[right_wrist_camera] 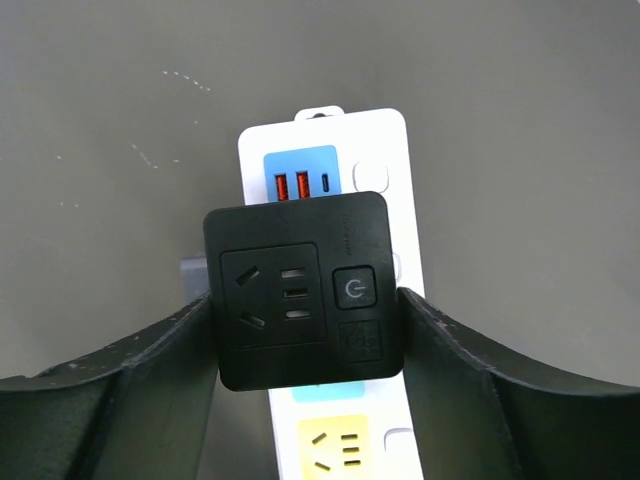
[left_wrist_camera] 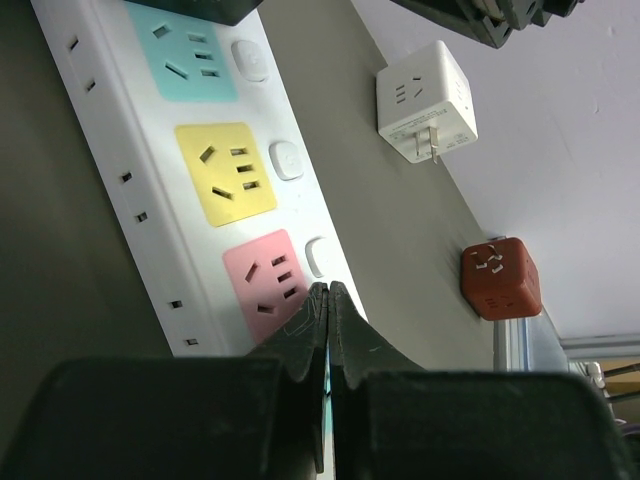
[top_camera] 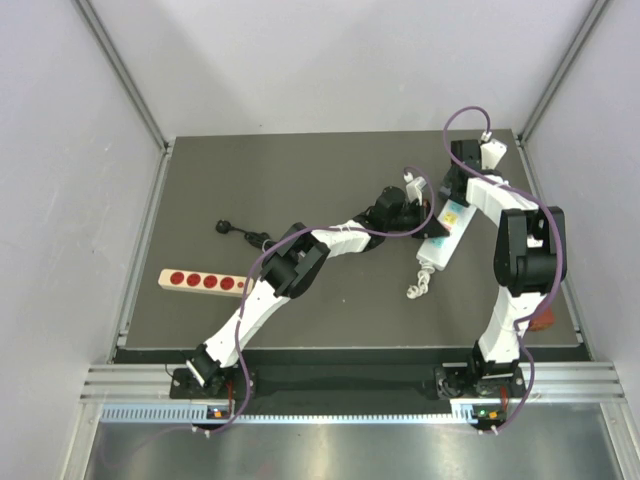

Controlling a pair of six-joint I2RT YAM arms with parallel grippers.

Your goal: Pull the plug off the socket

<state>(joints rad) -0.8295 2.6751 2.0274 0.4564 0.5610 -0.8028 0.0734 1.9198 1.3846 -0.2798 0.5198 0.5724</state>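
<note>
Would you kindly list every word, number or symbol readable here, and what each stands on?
No words or numbers can be read.
Power symbol: on the button of the black square plug seated in the long white power strip.
Faint print along that plug's upper right edge: too small to read.
Small marked square below the button: blurred.

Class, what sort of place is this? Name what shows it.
Probably a robotics lab cell: left arm and right arm bolted to an aluminium rail, white panels walling the dark table, the socket and a beige strip as props.
</note>
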